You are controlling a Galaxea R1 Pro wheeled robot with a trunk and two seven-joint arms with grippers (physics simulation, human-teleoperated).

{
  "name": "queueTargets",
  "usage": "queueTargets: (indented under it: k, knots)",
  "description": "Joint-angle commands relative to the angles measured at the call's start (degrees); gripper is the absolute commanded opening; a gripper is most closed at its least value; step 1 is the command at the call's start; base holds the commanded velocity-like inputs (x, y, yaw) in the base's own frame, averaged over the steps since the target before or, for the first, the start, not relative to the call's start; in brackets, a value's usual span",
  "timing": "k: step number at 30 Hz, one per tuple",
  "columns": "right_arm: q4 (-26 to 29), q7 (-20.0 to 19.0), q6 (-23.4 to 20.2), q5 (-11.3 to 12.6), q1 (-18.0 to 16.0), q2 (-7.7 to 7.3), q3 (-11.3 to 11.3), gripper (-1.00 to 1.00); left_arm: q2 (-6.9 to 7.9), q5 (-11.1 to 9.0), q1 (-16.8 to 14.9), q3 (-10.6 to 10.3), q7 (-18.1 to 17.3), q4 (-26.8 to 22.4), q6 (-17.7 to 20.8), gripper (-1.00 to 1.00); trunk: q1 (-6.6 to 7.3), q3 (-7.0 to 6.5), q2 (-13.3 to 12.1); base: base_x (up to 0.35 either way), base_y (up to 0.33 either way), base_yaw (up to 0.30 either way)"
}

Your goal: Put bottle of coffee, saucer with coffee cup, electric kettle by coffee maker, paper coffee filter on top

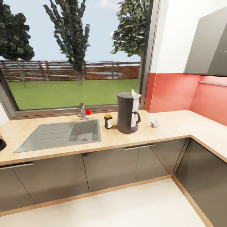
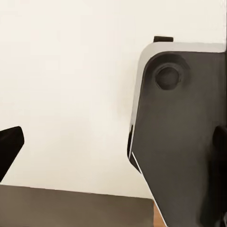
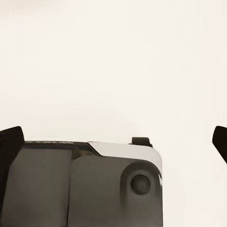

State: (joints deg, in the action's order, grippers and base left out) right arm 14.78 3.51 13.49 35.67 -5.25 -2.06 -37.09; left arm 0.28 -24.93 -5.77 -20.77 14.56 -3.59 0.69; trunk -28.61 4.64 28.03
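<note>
**Coffee maker stands ahead on the bench; both pincers low and empty**

Coffee maker (image 1: 128, 112) stands upright on the bench (image 1: 176, 126), just past twelve o'clock from the head camera, with a white paper filter (image 1: 136, 94) poking out of its top. A small dark bottle with a yellow cap (image 1: 108, 121) sits just beside it at its nine o'clock, between it and the sink (image 1: 60, 135). A small white cup (image 1: 154, 123) rests near its three o'clock, apart from it; no saucer is visible under the cup.

Each wrist camera looks toward pale floor and the robot's own dark base. The left pincer (image 2: 116, 142) and right pincer (image 3: 116, 139) show dark fingertips at opposite frame edges, spread wide with nothing between them.

Judging from this, the cup lies toward the right arm's side, so that arm is likely nearer.
</note>
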Motion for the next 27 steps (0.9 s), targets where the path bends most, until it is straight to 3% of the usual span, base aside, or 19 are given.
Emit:
queueTargets:
  k: [1, 12, 27]
  knots:
    - [0.1, 0.4, 0.1, 0.4, 0.0, -0.05, -0.5, 1.00, 0.10, -0.6, 0.0, -0.4, 0.2, -0.3, -0.1, 1.00, -0.03, 0.12, 0.1, 0.000, 0.000, 0.279]
    - [0.1, 0.4, 0.1, 0.4, 0.0, -0.05, -0.5, 1.00, 0.44, -0.7, 0.0, -0.2, 0.2, -0.7, -3.1, 1.00, -0.03, 0.12, 0.1, 0.156, 0.103, 0.280]
    - [0.0, 0.4, 0.1, 0.4, 0.0, -0.05, -0.4, 1.00, 0.35, -0.7, 0.0, -0.2, 0.1, -0.7, -4.1, 1.00, -0.03, 0.12, 0.1, 0.197, 0.269, 0.280]
